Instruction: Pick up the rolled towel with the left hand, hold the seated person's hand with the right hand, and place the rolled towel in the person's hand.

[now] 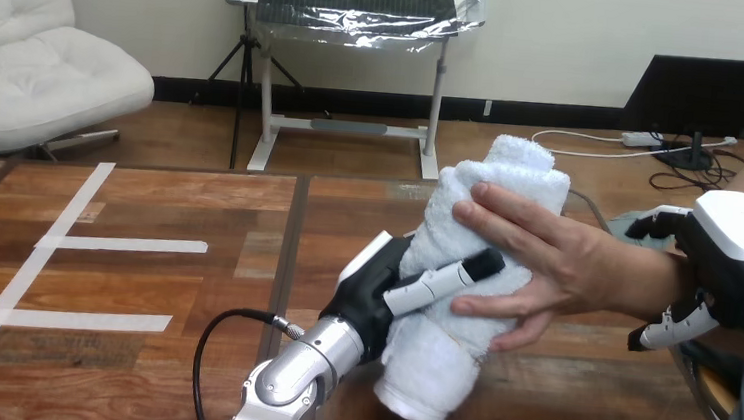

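One rolled towel (511,181), one person's hand (555,260) — two robot hands (372,290) (735,261).

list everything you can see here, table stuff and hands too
table: one, brown wood, across the view
tape strips: three, white, on the table's left part
rolled towel: one, white, raised above the table at centre, tilted
person's hand: one, coming from the right, fingers spread against the rolled towel, thumb under it
left robot hand: one, black and white, fingers curled round the rolled towel
right robot hand: one, black and white, at the right edge, open beside the person's forearm
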